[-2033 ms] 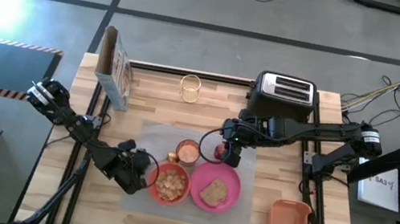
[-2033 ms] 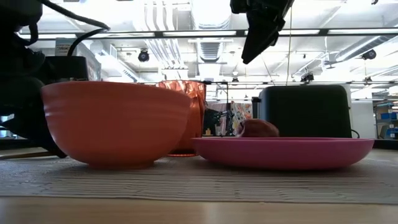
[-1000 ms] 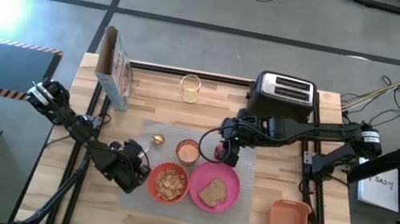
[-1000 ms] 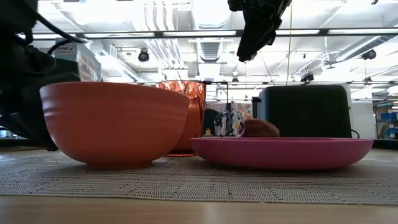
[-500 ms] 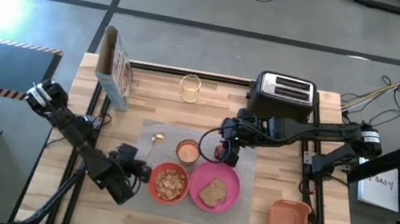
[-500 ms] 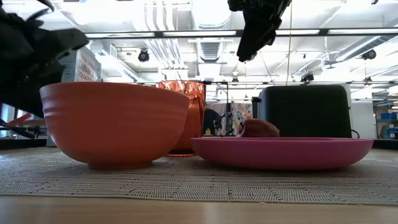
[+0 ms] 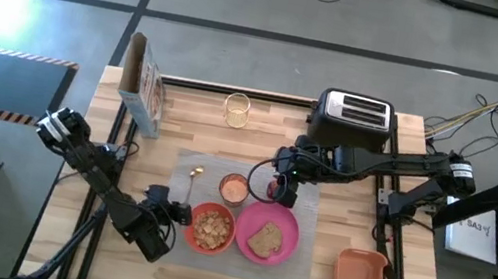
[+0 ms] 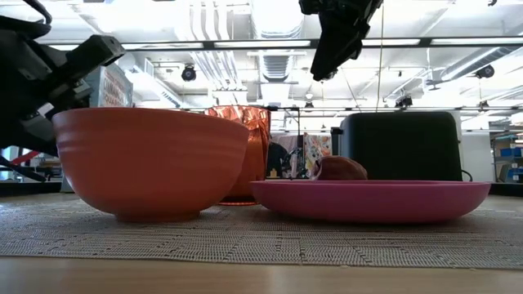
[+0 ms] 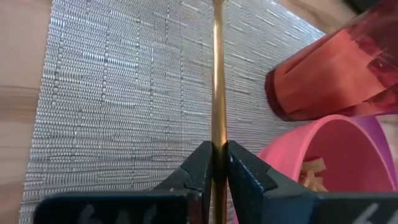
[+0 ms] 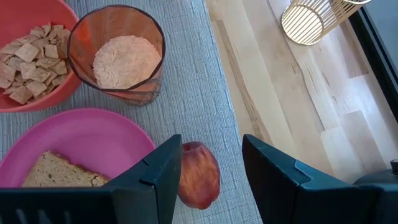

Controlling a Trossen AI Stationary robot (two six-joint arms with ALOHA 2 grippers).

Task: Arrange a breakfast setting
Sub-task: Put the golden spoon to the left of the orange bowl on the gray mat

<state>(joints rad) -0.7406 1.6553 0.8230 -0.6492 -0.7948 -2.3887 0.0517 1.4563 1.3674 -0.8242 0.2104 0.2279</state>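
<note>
Above the grey mat (image 7: 184,174), just left of the red-orange bowl (image 7: 211,228), the left gripper (image 9: 216,163) has its jaws pinched nearly shut on the handle of the gold spoon (image 7: 191,182). From where I stand the spoon is held up above the mat, its bowl end pointing away toward the back of the table. It looks thin, stiff and light, and polished metal like that is slippery; held so close to one end, it could swivel between the pads, so I would judge a grip nearer the middle of the handle steadier.

Over by the pink plate (image 7: 285,239), the right gripper (image 10: 212,163) hangs above the red apple (image 10: 199,174) with its jaws partly open, one finger on either side and nothing between them yet. The apple rests on the mat, touching or just beside the plate's rim. It is round and smooth, likely heavier than the rest, and apt to roll, so I think it wants a hold across its widest part.

As for what holds what: the bowl is filled with small tan cereal squares; the orange-tinted cup (image 10: 116,53) behind it holds a pale pinkish, grainy filling most of the way up; the plate carries the brown toast slice (image 7: 265,240). A second clear glass (image 7: 237,109) stands well apart near the toaster (image 7: 354,117), and I cannot tell what is in it.
</note>
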